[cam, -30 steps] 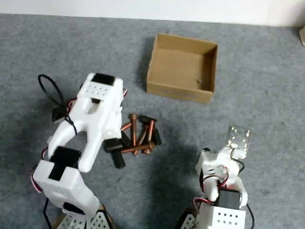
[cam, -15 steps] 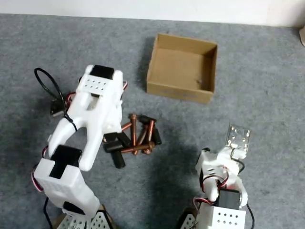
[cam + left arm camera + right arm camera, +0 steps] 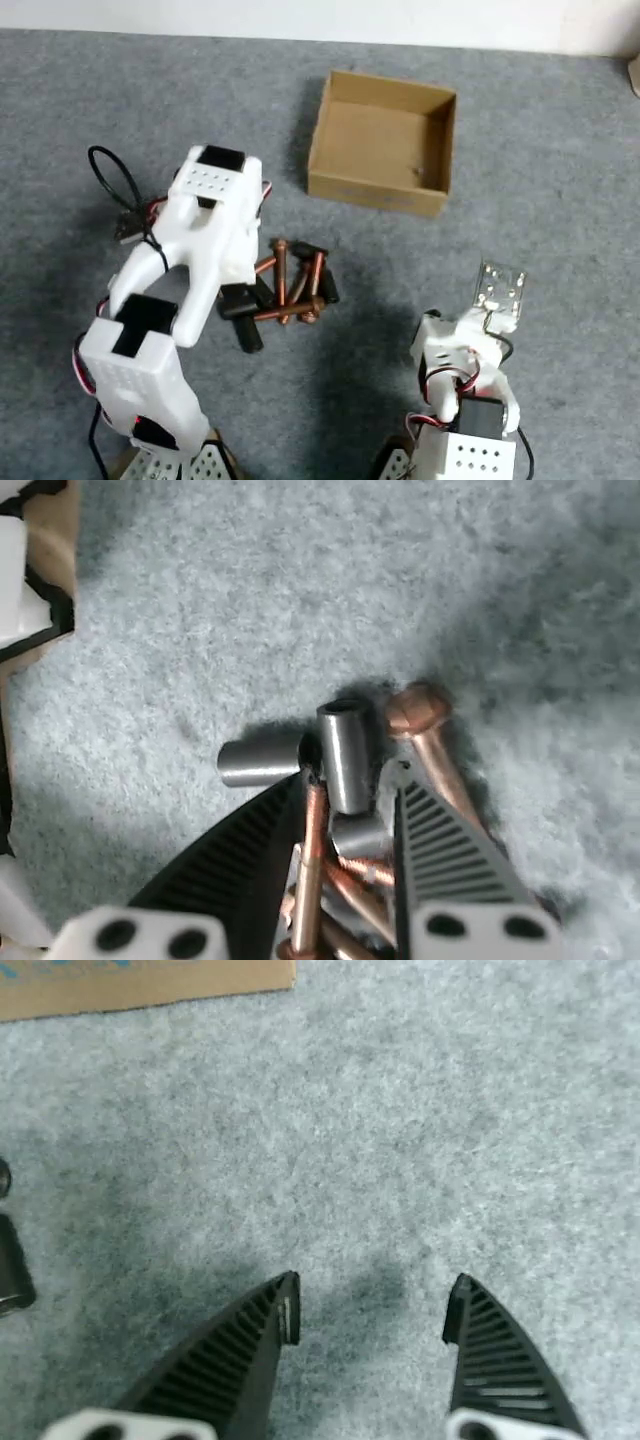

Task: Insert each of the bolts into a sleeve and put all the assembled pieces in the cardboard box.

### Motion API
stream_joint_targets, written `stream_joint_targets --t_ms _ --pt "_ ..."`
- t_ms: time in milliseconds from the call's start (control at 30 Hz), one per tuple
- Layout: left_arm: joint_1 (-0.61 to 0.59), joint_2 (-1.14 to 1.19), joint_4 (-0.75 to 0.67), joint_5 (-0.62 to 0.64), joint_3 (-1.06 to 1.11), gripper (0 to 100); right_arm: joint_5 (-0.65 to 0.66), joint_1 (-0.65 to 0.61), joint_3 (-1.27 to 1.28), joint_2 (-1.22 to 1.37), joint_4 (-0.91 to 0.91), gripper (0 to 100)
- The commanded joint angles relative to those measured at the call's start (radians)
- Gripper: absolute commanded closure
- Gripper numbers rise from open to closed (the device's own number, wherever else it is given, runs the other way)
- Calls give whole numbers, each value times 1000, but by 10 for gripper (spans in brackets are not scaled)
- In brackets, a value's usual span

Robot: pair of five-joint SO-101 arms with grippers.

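Note:
Several copper bolts and dark sleeves lie heaped on the grey carpet in front of the cardboard box. My left gripper is open and down on the heap. Its fingers stand on either side of a dark sleeve, with copper bolts lying between and beside them. Another sleeve lies just beyond one fingertip. My right gripper is open over bare carpet with nothing between its fingers. In the high view it sits at the lower right, apart from the heap.
The cardboard box is open-topped and holds nothing visible. A black cable loops off the left arm. Bare carpet lies between the heap and the right arm, and to the right of the box.
The left arm shifted slightly away and to the left, then back to the right over the heap. The right arm and the pieces have not moved.

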Motion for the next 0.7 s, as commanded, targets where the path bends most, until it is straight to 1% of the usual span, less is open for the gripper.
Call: stream_joint_targets --t_ms 0,433,667 --pt "-7 19 0 -5 -27 860 -3 4 143 -7 -18 766" --pt "-4 44 -12 -5 -30 860 -3 4 143 -7 -18 766" --pt "2 44 -66 -5 -21 859 -3 4 143 -7 -18 766"
